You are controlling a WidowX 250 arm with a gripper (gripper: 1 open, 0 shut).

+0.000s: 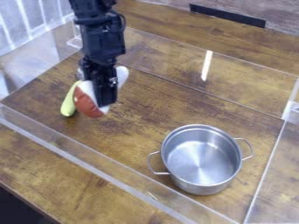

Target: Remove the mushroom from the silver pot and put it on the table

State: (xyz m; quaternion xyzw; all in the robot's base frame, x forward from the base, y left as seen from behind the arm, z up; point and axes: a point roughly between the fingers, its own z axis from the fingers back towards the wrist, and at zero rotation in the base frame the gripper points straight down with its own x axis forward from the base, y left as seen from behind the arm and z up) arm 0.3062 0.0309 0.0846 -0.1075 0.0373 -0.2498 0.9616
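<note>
The mushroom (pixel 93 108), with its red-brown cap low and its white stem (pixel 119 73) showing higher up, is clamped between the black fingers of my gripper (pixel 101 94). The gripper points nearly straight down over the left part of the table (pixel 163 96) and is shut on the mushroom, just above the wood. The silver pot (pixel 202 158) stands at the front right, well apart from the gripper, and its inside is bare steel. Whether the cap touches the tabletop I cannot tell.
A yellow-green spoon handle (pixel 70 101) lies on the wood right beside the mushroom, on its left. Clear acrylic walls (pixel 70 144) border the tabletop at the front, left and right. A white upright strip (pixel 205 68) stands at the back.
</note>
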